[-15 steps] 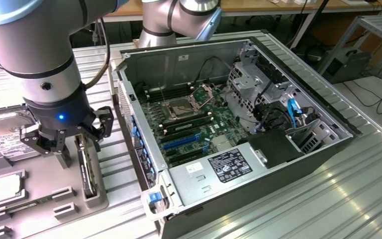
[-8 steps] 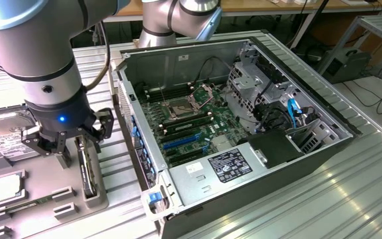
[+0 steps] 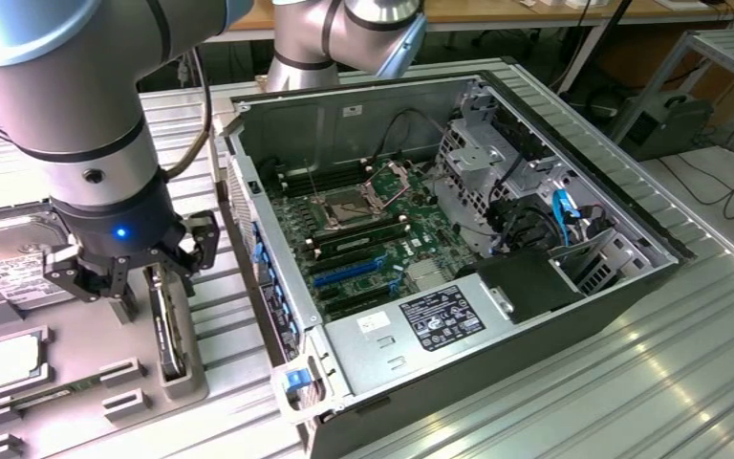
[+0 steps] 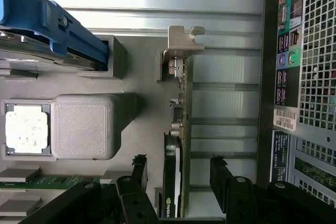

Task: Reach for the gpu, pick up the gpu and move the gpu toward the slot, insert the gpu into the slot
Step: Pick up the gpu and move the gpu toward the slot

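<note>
The gpu (image 3: pixel 167 330) stands on its thin edge in a gray holder (image 3: pixel 87 382) on the tabletop (image 3: pixel 622 382). This is at the exterior view's left, outside the computer case (image 3: pixel 341 124). In the wrist view the gpu (image 4: pixel 178 129) shows edge-on as a thin dark card. Its shiny metal bracket (image 4: pixel 181 45) is at the end far from the pincer.

The pincer (image 3: pixel 131 277) hangs right over the gpu, and it is open wide. In the wrist view the pincer (image 4: pixel 178 169) has one black finger (image 4: pixel 139 169) on each side of the card. There is a little gap on both sides, so the fingers are not touching it and nothing is held.

The gray holder also has other parts in it. A square silver chip (image 3: pixel 12 359) lies flat near the gpu. A hard drive (image 3: pixel 10 273) with a white label sits just behind the chip.

The case lies open on its side next to the holder. The blue slot (image 3: pixel 345 272) is inside it, on the green board. The slot has no card in it and is well apart from the gpu. In the wrist view, the back of the case (image 4: pixel 294 51) with its colored plugs is just beside the gpu.
</note>
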{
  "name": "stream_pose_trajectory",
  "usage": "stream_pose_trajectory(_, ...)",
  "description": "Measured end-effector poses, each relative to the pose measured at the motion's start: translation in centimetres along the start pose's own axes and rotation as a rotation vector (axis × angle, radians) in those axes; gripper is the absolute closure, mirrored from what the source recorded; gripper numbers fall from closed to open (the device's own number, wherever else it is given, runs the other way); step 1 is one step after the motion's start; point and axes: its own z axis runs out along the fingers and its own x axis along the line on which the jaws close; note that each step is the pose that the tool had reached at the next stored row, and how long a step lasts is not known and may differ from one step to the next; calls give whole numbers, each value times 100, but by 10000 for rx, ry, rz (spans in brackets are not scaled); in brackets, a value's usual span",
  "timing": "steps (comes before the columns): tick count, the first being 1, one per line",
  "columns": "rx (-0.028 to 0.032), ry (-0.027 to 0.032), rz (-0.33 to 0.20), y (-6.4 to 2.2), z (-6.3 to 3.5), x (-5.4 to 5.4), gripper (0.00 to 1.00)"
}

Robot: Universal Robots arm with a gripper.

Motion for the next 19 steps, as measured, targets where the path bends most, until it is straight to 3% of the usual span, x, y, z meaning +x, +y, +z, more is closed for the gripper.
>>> stream_pose_trajectory(19, 9, 2, 31, -35, 168, 7, 40)
